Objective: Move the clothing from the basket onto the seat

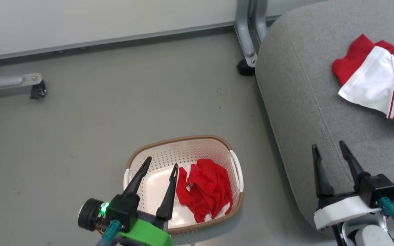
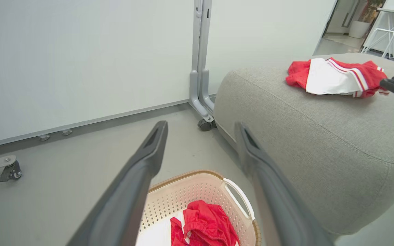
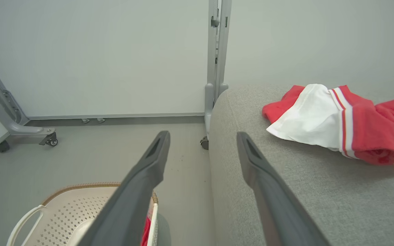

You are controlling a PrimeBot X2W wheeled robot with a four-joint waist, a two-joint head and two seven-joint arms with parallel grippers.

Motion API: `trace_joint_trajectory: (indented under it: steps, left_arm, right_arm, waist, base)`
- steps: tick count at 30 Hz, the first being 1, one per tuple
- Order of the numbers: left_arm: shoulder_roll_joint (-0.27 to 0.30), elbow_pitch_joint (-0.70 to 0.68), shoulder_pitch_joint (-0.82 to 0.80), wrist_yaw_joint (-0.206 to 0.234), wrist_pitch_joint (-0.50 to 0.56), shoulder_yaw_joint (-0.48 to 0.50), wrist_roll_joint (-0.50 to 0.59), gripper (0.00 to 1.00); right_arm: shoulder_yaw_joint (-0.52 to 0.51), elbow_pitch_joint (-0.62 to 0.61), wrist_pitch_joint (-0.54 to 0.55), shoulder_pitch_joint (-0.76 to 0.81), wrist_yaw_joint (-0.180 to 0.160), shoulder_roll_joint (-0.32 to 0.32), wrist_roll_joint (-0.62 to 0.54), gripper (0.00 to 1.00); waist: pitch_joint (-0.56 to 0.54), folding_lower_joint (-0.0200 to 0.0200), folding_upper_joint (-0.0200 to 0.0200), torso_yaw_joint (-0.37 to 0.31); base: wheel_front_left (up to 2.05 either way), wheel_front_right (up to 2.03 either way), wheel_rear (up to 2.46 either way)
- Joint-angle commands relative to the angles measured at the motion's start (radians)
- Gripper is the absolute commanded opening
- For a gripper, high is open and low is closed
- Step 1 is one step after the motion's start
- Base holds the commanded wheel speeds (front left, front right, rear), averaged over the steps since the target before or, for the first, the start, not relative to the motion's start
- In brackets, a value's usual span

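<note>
Two garments (image 1: 205, 189) (image 1: 378, 80), one basket (image 1: 180, 139), one seat (image 1: 303, 102)

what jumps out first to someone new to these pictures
A red and white garment lies spread on the grey seat at the right. A crumpled red garment sits in the basket on the floor, with the open left gripper over it and the open right gripper by the seat's edge.
</note>
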Motion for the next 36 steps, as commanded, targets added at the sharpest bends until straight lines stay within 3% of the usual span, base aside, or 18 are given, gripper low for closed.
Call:
trace_joint_trajectory:
  steps: [1,8,14,23,36]
  left_arm:
    - [-0.01,-0.004,0.042,0.004,0.0,0.026,0.01,1.0]
    - [-0.058,-0.079,0.164,0.023,0.0,0.192,0.054,1.0]
    - [-0.09,-0.166,0.262,-0.014,0.0,0.294,0.102,1.0]
    - [-0.112,-0.192,0.341,-0.05,0.0,0.358,0.195,1.0]
    - [-0.121,-0.175,0.336,-0.08,0.0,0.383,0.214,1.0]
  right_arm:
    - [0.019,-0.013,-0.003,0.036,-0.001,0.004,0.003,1.0]
    - [0.081,-0.098,-0.003,0.117,-0.001,0.024,0.004,1.0]
    - [0.068,-0.135,-0.003,0.176,-0.001,0.036,0.0,1.0]
    - [0.07,-0.119,-0.003,0.238,-0.001,0.042,-0.001,1.0]
    - [0.069,-0.125,-0.003,0.248,-0.001,0.042,0.018,1.0]
  waist:
    - [-0.155,0.0001,0.0,0.136]
    - [-0.224,0.0001,0.0,0.183]
    - [-0.265,0.0001,0.0,0.178]
    - [-0.289,0.0001,0.0,0.15]
    - [-0.285,0.0001,0.0,0.153]
  base:
    - [0.0,0.0,0.0]
    - [0.0,0.0,0.0]
    - [0.0,0.0,0.0]
    - [0.0,0.0,0.0]
    - [0.0,0.0,0.0]
